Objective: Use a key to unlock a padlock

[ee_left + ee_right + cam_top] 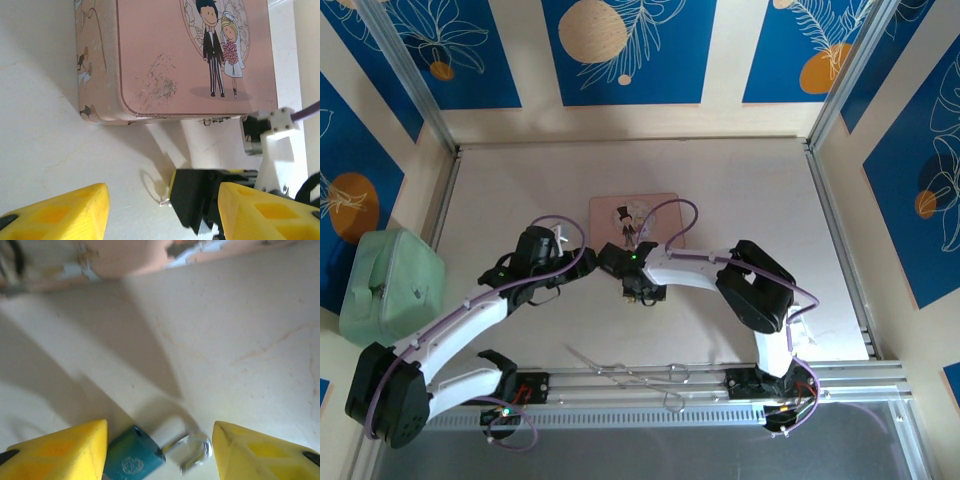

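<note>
The padlock lies on the pale tabletop, a tiny teal body with a thin metal shackle sticking out to its right. One shackle hole on top of the body shows empty. My right gripper hangs open straddling it, one yellow finger beside the body, the other past the shackle. From above, the right gripper sits just in front of the pink picture box. My left gripper is open and holds nothing, facing the right gripper's black finger. A tiny silvery bit lies at that finger; I cannot tell what it is. The key is hidden.
The pink picture box stands close behind both grippers. Long bent metal wires lie near the table's front edge. A mint green case sits off the table's left side. Aluminium rails frame the tabletop.
</note>
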Motion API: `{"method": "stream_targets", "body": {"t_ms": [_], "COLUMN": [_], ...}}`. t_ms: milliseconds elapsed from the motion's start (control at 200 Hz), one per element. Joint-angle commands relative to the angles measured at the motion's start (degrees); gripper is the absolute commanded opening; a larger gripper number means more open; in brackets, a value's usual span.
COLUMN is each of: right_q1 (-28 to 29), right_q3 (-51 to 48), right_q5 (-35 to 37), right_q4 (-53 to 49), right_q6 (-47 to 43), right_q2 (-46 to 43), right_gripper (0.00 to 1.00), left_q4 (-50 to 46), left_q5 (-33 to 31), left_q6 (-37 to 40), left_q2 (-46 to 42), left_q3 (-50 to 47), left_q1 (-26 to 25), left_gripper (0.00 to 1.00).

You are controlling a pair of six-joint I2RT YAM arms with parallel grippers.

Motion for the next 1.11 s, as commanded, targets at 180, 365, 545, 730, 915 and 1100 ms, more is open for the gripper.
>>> {"method": "stream_targets", "body": {"t_ms": [180, 365, 545, 730, 915, 1100], "right_q1": [3.69, 2.64, -0.27, -2.04, -2.23, -2.15], "right_q3": [0.14, 0.28, -0.16, 1.7, 1.57, -0.91], "right_q5": [-8.12, -6.4, -8.09, -8.63, -8.14, -8.7], "right_q4": [-1.08, -3.33, -1.12, -1.61, -2.28, -1.23], "right_q6": [-4.63, -2.11, -2.73, -3.33, -4.31, -5.25], "right_q2": [-2.65, -1.04, -1.22, 1.56, 3.58, 1.46], "right_gripper": [0.59, 0.59, 0.56, 0.54, 0.47, 0.38], "left_q4": [2.24, 2.18, 1.15, -1.79, -5.26, -4.28], "left_q5": [1.35, 1.79, 1.44, 0.28, -0.63, 0.08], "left_q6": [0.05, 0.09, 0.88, 3.17, 5.76, 5.07], "left_q2": [0.48, 0.71, 0.44, 0.42, 0.27, 0.09], "left_q3": [0.73, 1.0, 1.55, 3.66, 5.65, 5.1], "left_q1": [0.5, 0.67, 1.09, 1.99, 2.67, 3.03], "left_gripper": [0.59, 0.59, 0.59, 0.62, 0.68, 0.68]}}
